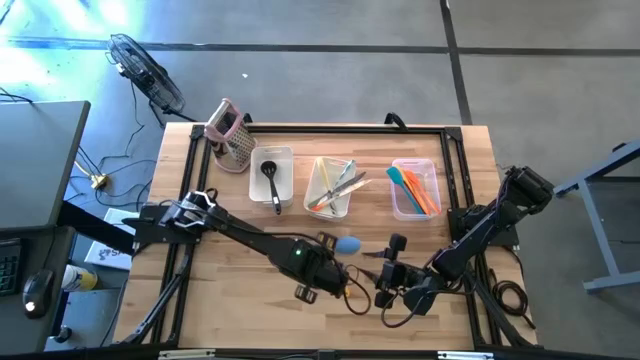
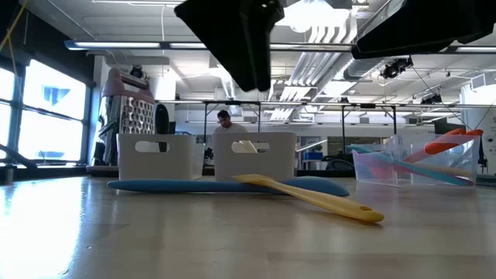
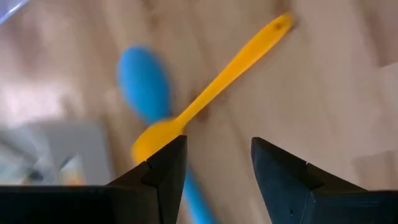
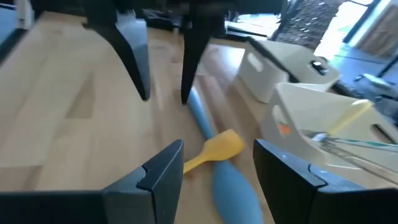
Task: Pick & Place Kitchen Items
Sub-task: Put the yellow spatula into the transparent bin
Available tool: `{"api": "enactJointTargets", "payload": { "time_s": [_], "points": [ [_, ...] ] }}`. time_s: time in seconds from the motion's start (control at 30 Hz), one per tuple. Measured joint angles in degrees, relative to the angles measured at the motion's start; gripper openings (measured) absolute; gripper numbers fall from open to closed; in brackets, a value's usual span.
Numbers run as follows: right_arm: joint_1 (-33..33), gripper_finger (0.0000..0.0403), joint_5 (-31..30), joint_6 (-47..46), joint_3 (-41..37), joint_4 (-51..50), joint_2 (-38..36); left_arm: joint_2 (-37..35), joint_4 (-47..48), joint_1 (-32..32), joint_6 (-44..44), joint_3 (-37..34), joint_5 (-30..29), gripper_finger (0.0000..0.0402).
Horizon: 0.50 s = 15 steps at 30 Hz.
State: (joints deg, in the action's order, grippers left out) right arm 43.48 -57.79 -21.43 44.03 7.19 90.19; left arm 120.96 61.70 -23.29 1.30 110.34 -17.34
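Note:
A blue spatula (image 2: 225, 186) lies flat on the wooden table in front of the bins. A yellow spatula (image 2: 310, 198) lies across it, head on the blue handle and free end on the table. Both show in the left wrist view (blue spatula (image 3: 144, 84), yellow spatula (image 3: 214, 87)). In the high view only the blue head (image 1: 347, 243) and a bit of the yellow spatula show. My left gripper (image 3: 217, 146) hangs open above them, fingers pointing down, touching nothing; it also shows in the right wrist view (image 4: 164, 98). My right gripper (image 4: 217, 152) is open and empty, to the spatulas' right, pointing toward them (image 1: 385, 270).
Three bins stand along the far side: one with a black ladle (image 1: 272, 178), one with tongs and other utensils (image 1: 332, 186), one with orange and teal spatulas (image 1: 415, 188). A metal grater with a pink handle (image 1: 232, 135) stands at the far left.

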Motion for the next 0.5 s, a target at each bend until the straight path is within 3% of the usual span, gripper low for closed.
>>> {"api": "enactJointTargets", "payload": {
  "time_s": [0.23,0.5],
  "points": [
    [1.41,0.0187,4.12,0.41,0.0,3.76,0.0,0.28,-9.89,0.02,10.84,-7.72,3.04,0.0173],
    [3.78,0.0187,0.64,3.74,0.0,5.94,0.0,0.29,-23.33,0.07,20.8,-14.75,-3.77,0.0173]
  ]
}}
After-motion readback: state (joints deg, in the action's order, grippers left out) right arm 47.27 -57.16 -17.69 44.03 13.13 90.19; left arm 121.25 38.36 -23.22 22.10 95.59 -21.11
